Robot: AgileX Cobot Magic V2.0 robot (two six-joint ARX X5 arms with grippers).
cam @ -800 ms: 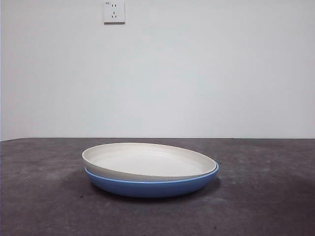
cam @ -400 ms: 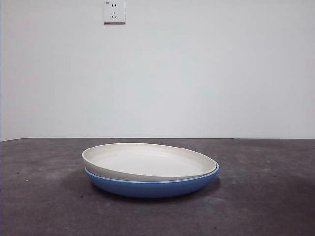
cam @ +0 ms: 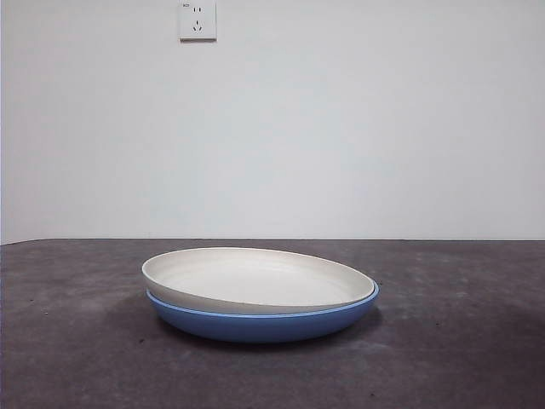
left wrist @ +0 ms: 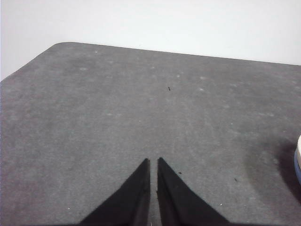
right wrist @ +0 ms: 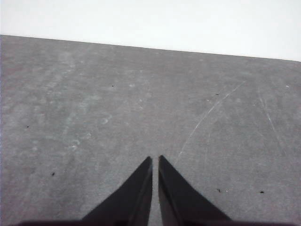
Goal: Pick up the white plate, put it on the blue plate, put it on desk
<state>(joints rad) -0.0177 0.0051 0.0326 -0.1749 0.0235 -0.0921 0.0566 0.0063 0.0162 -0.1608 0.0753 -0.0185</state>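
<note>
The white plate [cam: 255,279] lies inside the blue plate [cam: 264,322], slightly tilted, in the middle of the desk [cam: 68,341] in the front view. A sliver of both plates' rims shows at the edge of the left wrist view [left wrist: 298,160]. My left gripper [left wrist: 153,162] is shut and empty above bare desk, well clear of the plates. My right gripper [right wrist: 155,159] is shut and empty above bare desk, with no plate in its view. Neither arm shows in the front view.
A white wall stands behind the desk, with a power socket [cam: 197,20] high on it. The desk's rounded far corner [left wrist: 61,45] shows in the left wrist view.
</note>
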